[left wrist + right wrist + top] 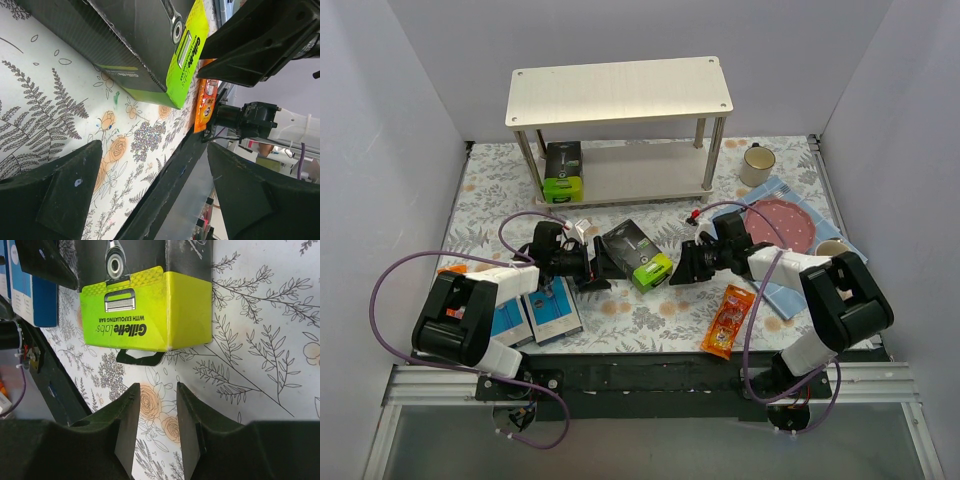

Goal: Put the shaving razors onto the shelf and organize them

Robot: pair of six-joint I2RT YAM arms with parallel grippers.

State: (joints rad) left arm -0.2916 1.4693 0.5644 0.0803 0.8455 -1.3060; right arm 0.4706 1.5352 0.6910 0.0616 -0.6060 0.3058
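A black razor box with a lime-green end (638, 255) lies on the floral mat between my two grippers. It also shows in the left wrist view (150, 45) and the right wrist view (147, 305). My left gripper (603, 264) is wide open and empty just left of it (155, 195). My right gripper (682, 268) is partly open and empty, just short of the green end (158, 390). A second black-and-green box (563, 170) stands on the lower tier of the shelf (620, 90). Two blue boxes (552, 308) lie at the near left. An orange packet (728, 320) lies at the near right.
A pink plate (782, 225) on a blue cloth sits to the right, with beige mugs at the far right (757, 163) and beside the right arm (832, 250). A small orange item (450, 270) peeks out by the left arm. The black table edge (650, 365) runs along the front.
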